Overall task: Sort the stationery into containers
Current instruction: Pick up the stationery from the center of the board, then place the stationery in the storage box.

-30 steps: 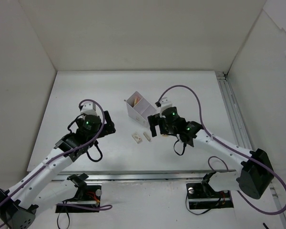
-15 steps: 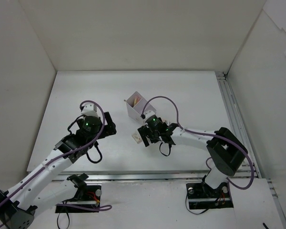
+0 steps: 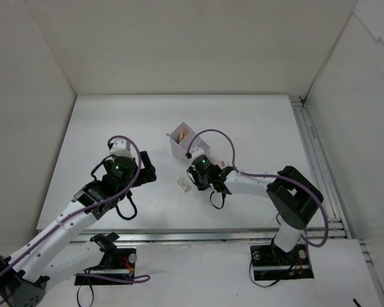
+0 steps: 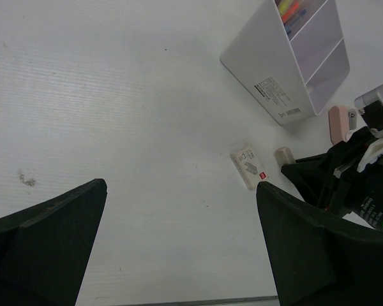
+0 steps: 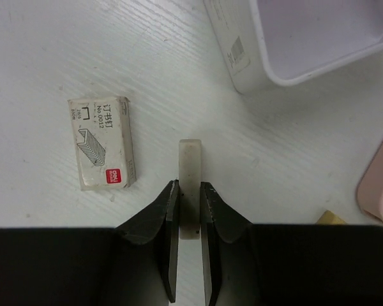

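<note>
A narrow off-white eraser [image 5: 191,159] lies on the table, and my right gripper [image 5: 189,185] is shut on its near half, one pad on each long side. Just left of it lies a small white staple box [image 5: 103,141] with a red logo. The white three-part container [image 5: 242,44] stands beyond; its near compartment looks empty. From above, the right gripper [image 3: 195,181] sits just below the container [image 3: 178,148], whose far compartment holds coloured pens [image 3: 184,134]. My left gripper [image 4: 182,186] hangs open over bare table, left of the staple box [image 4: 249,167] and the eraser [image 4: 284,155].
A pink eraser [image 5: 380,185] lies to the right of the held one, with a tan piece [image 5: 332,218] beside it. White walls enclose the table on three sides. A metal rail [image 3: 310,153] runs along the right edge.
My right arm swung left and down from beside the container to the off-white eraser, and its jaws closed from wide open onto it. The left arm stayed still.
</note>
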### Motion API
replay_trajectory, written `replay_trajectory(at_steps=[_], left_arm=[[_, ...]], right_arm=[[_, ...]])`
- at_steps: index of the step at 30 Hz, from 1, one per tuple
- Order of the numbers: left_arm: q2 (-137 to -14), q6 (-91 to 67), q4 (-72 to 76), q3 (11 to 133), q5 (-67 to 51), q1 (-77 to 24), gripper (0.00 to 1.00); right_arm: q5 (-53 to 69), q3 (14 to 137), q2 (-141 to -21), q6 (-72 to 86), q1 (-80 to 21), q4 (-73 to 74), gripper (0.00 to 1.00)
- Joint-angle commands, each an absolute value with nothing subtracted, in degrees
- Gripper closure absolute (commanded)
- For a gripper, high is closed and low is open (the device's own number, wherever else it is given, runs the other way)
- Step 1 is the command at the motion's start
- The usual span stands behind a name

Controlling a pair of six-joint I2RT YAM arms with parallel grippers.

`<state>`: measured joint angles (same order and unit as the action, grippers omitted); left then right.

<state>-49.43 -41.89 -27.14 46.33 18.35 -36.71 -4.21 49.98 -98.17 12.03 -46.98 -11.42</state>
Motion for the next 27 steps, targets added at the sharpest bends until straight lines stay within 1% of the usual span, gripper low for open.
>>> replay_trajectory(at_steps=[1,3,4,7,11,18,22,25,27], left_arm=[[-50.2,-40.3,-25.6,47.9,19.6,-36.9,0.00],[-50.9,-40.3,-25.4,48.3,19.6,-36.9,0.00],[-51.1,-40.3,-25.4,48.2,19.6,-36.9,0.00],[-51.8,-40.3,-25.2,48.1,19.5,-36.9,0.00],[-52.3,-40.5,-25.1,48.1,19.2,-36.9,0.00],[-52.6,-40.9,-26.3,48.5,20.3,-36.9,0.00],[-52.5,-41.0,-26.5,48.5,20.7,-36.9,0.00],[-52.5,-41.0,-26.7,48.6,21.2,-36.9,0.00],[-52.6,-40.8,-27.0,48.8,21.3,-36.9,0.00]], right_arm=[[-5.0,51.1,-89.6,11.9,-47.4,-11.6,0.93],[-5.6,51.4,-86.8,11.5,-47.5,-10.6,0.96],[-6.9,52.2,-85.0,11.5,-47.3,-10.4,1.00],[-8.0,56.1,-84.1,11.3,-46.5,-8.1,1.00],[-9.0,61.2,-85.8,14.7,-42.6,-7.8,1.00],[-13.5,69.9,-91.9,17.1,-41.4,-7.0,1.00],[-16.2,71.6,-94.0,19.9,-41.1,-6.9,1.00],[-17.8,72.5,-95.4,22.1,-41.1,-7.0,0.96],[-17.9,73.4,-96.6,22.3,-41.1,-7.5,0.96]])
